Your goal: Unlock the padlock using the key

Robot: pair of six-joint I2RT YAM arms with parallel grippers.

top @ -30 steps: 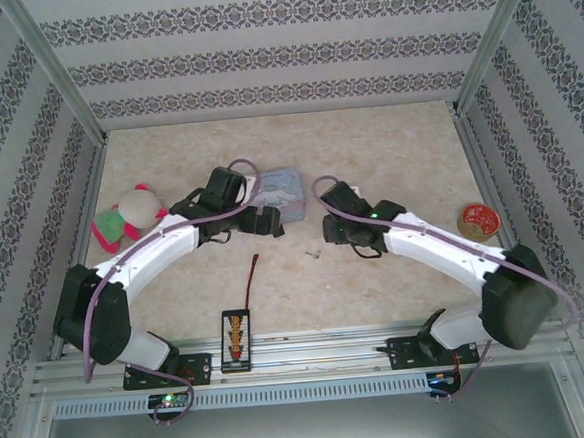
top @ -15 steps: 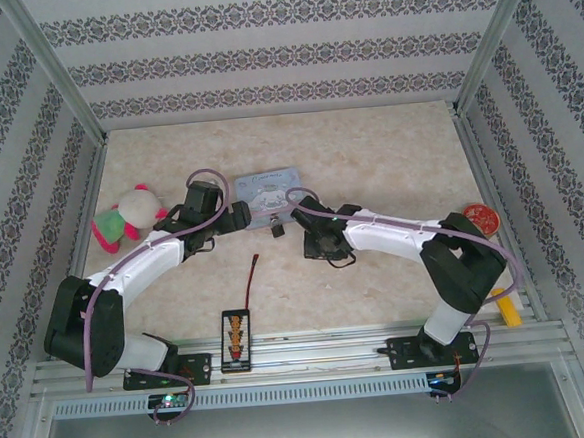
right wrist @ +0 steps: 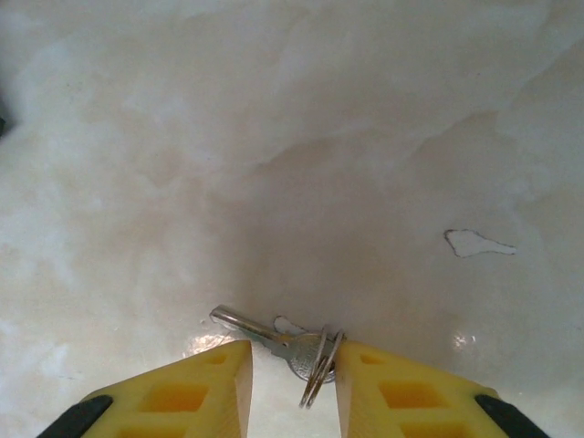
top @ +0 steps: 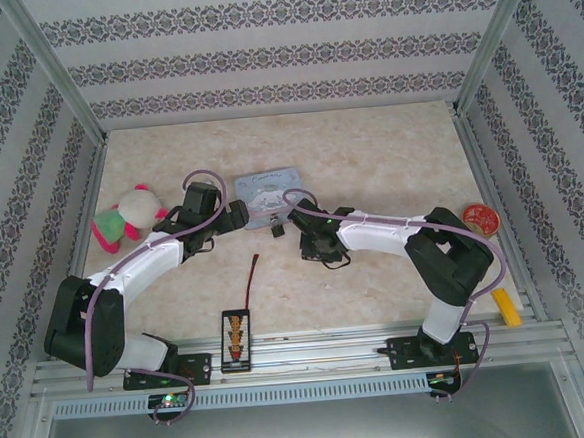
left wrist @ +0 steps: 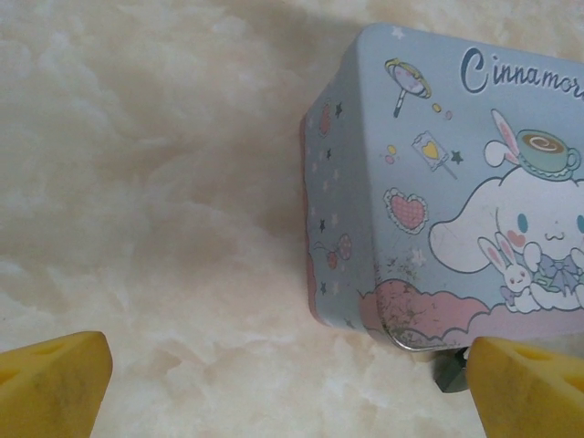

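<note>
A silver key point(right wrist: 274, 333) with a ring through its head lies flat on the pale table between the yellow fingers of my right gripper point(right wrist: 292, 351). The ring touches the right finger point(right wrist: 411, 392); a gap remains at the left finger point(right wrist: 196, 392). From above, the right gripper point(top: 309, 242) is low on the table just right of the small dark padlock point(top: 272, 224). The left gripper point(top: 244, 218) is wide open beside the pale blue tin point(left wrist: 456, 182). A dark corner of the padlock point(left wrist: 451, 374) peeks out below the tin, by the left gripper's right finger point(left wrist: 529, 388).
A pink and white plush toy point(top: 126, 216) sits at the left wall. A red round tin point(top: 477, 218) and a yellow object point(top: 506, 306) are at the right. A black and red cable point(top: 253, 272) and a black box point(top: 236, 338) lie near the front rail.
The right arm has swung left and folded at the elbow, and its jaws have narrowed around the key. The left gripper drew back off the tin, then stayed still.
</note>
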